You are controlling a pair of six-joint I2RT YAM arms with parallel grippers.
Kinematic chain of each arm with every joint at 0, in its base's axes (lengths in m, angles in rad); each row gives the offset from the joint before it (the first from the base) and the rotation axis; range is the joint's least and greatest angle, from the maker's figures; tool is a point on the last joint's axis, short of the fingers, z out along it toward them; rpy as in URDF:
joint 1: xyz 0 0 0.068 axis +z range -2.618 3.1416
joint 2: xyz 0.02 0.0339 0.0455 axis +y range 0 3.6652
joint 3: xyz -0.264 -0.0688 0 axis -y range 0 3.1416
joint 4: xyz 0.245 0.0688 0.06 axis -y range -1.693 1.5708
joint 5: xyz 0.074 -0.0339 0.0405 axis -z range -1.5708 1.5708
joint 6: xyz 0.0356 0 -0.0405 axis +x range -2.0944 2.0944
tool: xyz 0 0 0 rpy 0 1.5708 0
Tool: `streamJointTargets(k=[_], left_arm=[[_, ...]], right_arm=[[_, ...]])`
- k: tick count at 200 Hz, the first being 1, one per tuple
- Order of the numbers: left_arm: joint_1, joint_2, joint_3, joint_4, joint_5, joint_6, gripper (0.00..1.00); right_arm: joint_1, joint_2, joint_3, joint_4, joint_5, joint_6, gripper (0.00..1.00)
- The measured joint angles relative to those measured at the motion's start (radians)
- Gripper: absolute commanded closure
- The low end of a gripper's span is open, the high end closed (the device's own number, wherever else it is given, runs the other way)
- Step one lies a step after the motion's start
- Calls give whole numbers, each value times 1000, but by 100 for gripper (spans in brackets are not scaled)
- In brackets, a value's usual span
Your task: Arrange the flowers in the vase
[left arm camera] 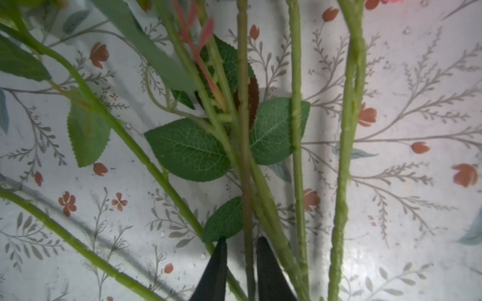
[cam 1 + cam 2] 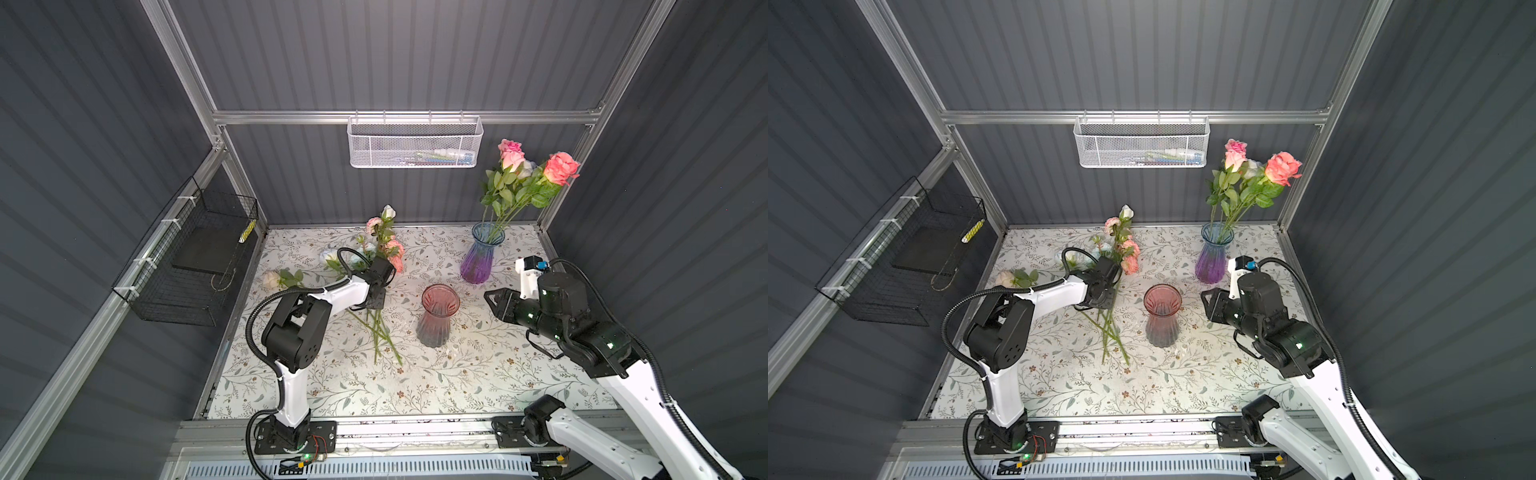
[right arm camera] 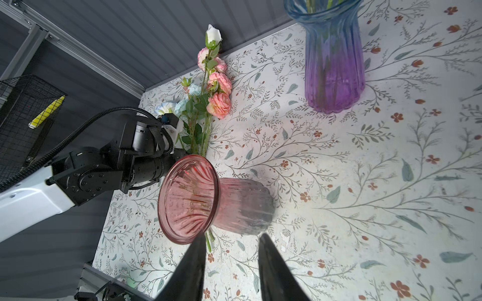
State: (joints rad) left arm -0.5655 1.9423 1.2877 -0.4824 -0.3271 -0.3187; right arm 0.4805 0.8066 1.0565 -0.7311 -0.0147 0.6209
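The left pincer (image 1: 242, 238) was found narrow about one stem of the flowers (image 2: 394, 248); whether it was clamped could not be told. The bunch was laid on the bench (image 2: 478, 374), stems toward the front, the pink vase (image 2: 436, 320) just rightward.
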Motion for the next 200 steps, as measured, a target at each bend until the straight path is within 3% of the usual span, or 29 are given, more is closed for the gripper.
streamJointTargets(k=[21,72,143,200], left_arm=[[5,0,0,5,15,1,100],[7,-55,-2,-11,25,-3,100],[9,-537,-63,-40,35,-29,100],[9,-750,-206,-162,210,-24,100]], right_arm=[[0,0,0,0,6,0,63],[0,-8,0,0,15,0,64],[0,-11,2,11,2,-5,63],[0,33,35,71,-58,-8,62]])
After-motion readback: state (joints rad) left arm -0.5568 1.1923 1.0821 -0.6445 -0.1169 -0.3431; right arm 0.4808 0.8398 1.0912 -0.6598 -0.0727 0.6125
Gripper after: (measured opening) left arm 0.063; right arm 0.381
